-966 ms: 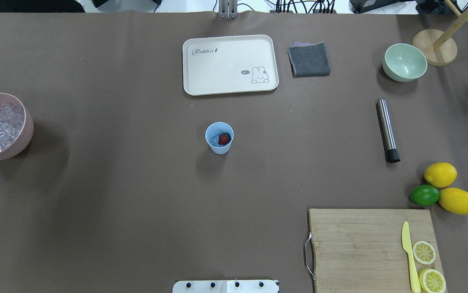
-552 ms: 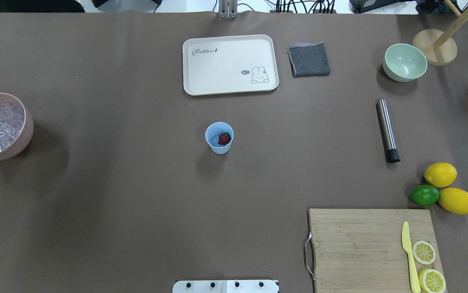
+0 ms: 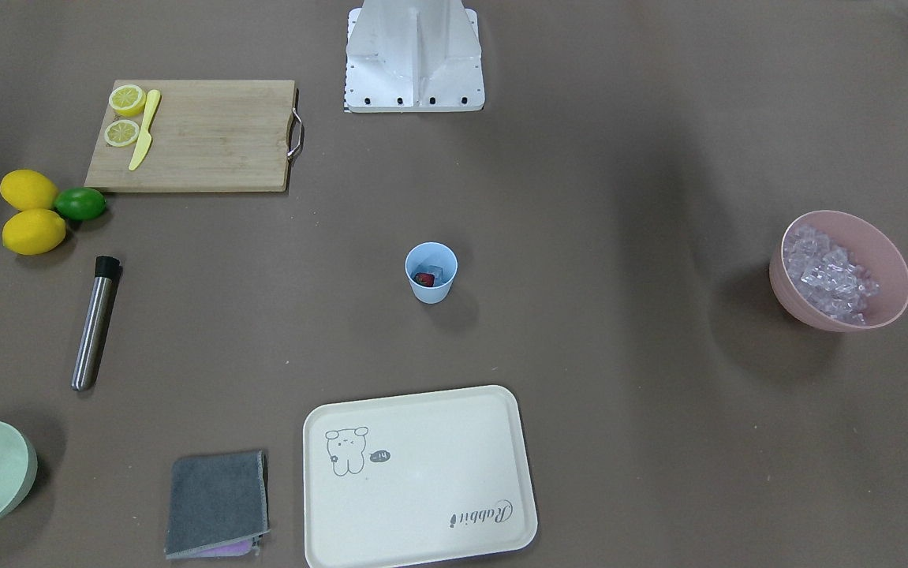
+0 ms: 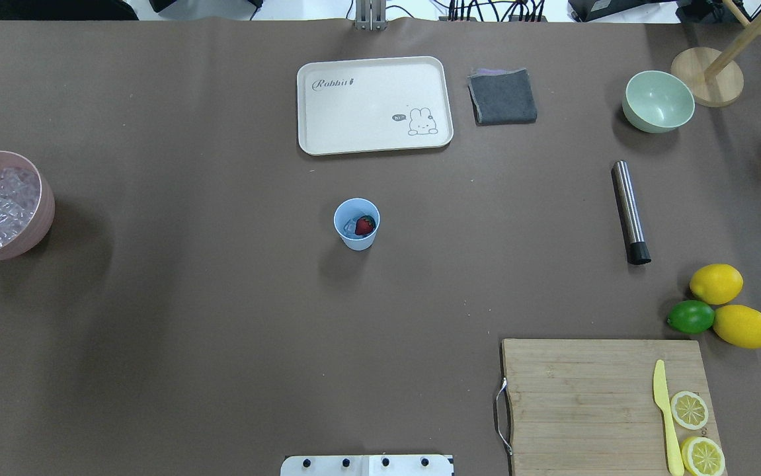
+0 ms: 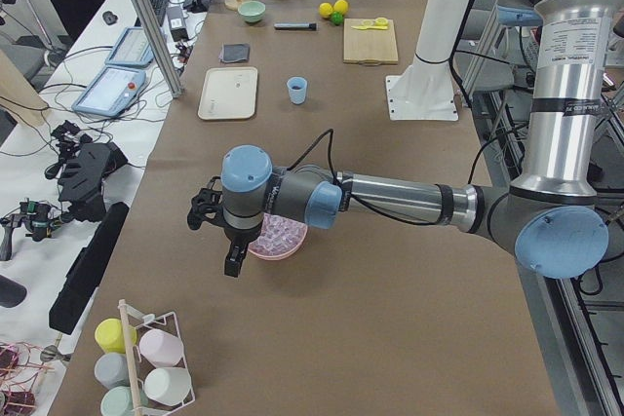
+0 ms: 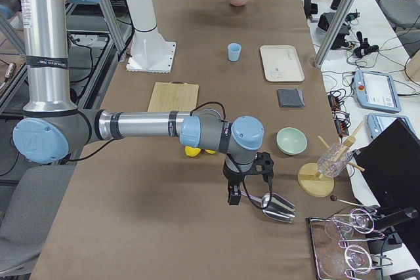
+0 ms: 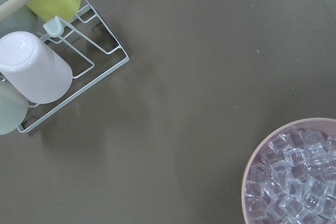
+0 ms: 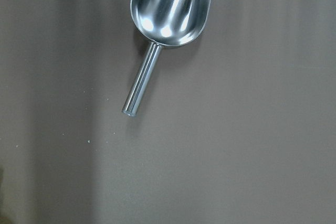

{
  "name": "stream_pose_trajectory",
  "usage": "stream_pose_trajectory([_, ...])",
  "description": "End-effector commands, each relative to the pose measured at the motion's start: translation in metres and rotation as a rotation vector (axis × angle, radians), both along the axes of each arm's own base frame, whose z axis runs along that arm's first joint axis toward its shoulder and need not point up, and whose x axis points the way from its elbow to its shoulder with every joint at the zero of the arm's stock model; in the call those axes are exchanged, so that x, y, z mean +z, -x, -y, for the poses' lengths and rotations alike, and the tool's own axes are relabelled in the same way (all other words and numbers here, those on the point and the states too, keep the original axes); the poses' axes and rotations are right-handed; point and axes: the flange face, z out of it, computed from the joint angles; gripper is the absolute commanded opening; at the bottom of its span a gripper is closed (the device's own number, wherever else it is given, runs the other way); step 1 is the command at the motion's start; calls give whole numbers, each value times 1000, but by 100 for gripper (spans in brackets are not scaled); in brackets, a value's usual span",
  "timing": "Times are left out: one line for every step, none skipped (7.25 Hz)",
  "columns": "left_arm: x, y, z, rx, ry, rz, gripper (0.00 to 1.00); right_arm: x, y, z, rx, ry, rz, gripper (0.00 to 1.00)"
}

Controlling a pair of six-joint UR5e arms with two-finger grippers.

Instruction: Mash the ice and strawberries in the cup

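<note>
Small light-blue plastic cup [image 4: 356, 225], mid-frame on your table [image 4: 221, 297], holds a soft red strawberry [image 4: 365, 225] and slippery clear ice cubes [image 4: 349, 228]. It is likely light and tippy, so steady its wall. Left tool [image 5: 233, 263], right tool [image 6: 233, 195]: you cannot tell if apart.

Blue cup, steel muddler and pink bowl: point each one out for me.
blue cup [image 4: 357, 242]: overhead view, outer wall.
steel muddler [image 4: 628, 205]: overhead view, mid shaft.
pink bowl [image 3: 884, 257]: front-facing view, bare inner wall.

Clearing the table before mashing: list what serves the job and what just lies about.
For the job: cup, strawberry and ice inside it, steel rod (likely the masher).
Lying about: pink bowl, tray, grey cloth, green bowl, lemons, lime, cutting board, knife, scoop.
</note>
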Motion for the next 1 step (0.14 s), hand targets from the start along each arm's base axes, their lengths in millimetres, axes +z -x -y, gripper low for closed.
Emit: stream_pose_trajectory([0,0,0,0,-2,0,98,-1,0,0,-1,-3,1,100])
